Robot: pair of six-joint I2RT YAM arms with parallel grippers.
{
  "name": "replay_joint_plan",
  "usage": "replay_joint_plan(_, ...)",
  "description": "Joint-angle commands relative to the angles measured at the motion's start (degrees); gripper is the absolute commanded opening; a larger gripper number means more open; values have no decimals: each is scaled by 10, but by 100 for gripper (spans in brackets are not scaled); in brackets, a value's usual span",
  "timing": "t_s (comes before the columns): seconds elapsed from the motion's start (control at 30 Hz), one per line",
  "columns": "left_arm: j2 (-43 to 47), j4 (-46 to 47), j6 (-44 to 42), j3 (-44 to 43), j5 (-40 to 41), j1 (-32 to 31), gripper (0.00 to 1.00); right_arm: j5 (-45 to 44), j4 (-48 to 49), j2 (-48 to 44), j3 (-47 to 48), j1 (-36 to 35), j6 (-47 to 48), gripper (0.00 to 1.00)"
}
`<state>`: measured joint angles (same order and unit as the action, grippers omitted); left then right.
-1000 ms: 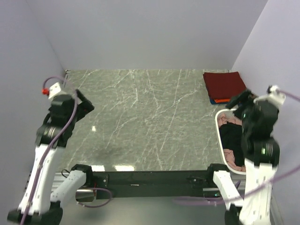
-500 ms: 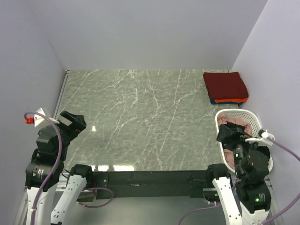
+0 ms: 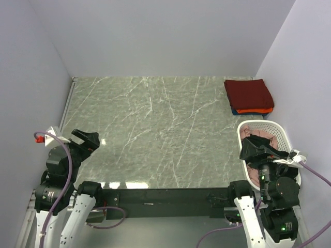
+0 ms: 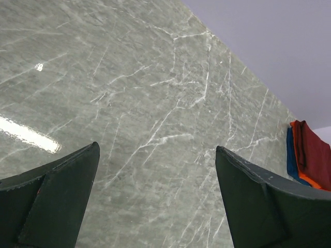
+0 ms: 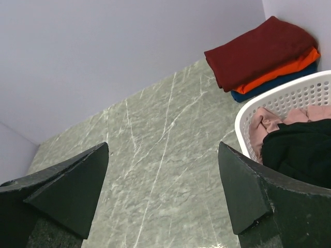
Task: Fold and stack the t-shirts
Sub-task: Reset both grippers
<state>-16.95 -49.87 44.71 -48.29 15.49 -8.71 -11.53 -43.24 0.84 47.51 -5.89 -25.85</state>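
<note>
Left gripper (image 4: 156, 147) stands wide open and empty at the near left of the marble table (image 3: 155, 129). Right gripper (image 5: 163, 144) is likewise spread wide with nothing between its fingers, at the near right beside the white basket (image 3: 282, 132).

Progress, as judged: three of five shirts are finished. They lie folded in one stack at the far right corner, close to the right wall: maroon t-shirt (image 5: 258, 49) on top, orange t-shirt (image 5: 282, 70) under it, dark blue t-shirt (image 5: 258, 90) at the bottom. Two are outstanding, both unfolded in the basket: black t-shirt (image 5: 300, 150) lying over the pale pink t-shirt (image 5: 266, 124). Neither is gripped.

Orientation: the stack lies flat, its long axis running left to right, roughly parallel with the far wall. Orange and blue edges show along its near side. The basket shirts are crumpled, so no axis can be told.
</note>
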Motion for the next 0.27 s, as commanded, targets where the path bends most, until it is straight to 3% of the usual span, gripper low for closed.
replay_joint_plan(0.0, 7, 43, 5, 3, -12, -1, 99, -4, 20, -4, -4, -6, -3, 92)
replay_joint_plan(0.23, 11, 43, 7, 2, -7, -1, 99, -2, 21, -4, -5, -5, -3, 93)
